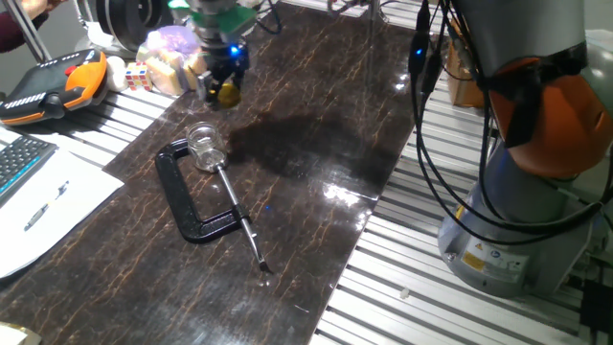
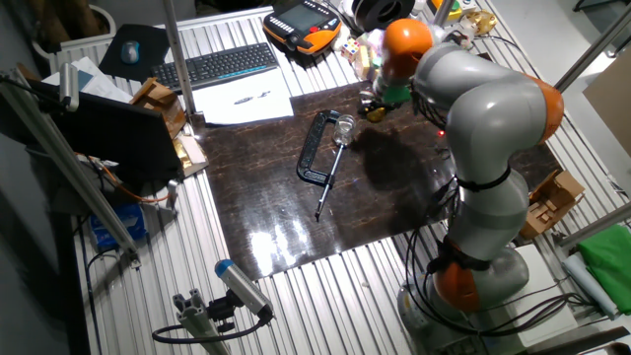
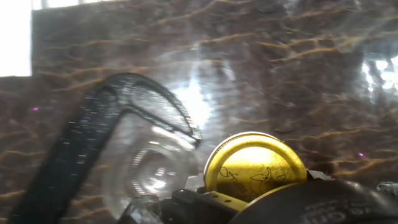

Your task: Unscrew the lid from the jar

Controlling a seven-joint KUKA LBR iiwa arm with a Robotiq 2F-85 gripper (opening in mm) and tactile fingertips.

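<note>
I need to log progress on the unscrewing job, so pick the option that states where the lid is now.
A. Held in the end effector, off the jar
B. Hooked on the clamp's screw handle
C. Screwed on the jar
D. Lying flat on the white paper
A: the lid sits in the end effector, raised clear of the open-topped jar, which stands in the black C-clamp.

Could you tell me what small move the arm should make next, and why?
Probably carry the lid sideways, away from the jar, and set it on the table. The gripper already holds it lifted clear of the open jar, which sits in the C-clamp, so the unscrewing looks done.
</note>
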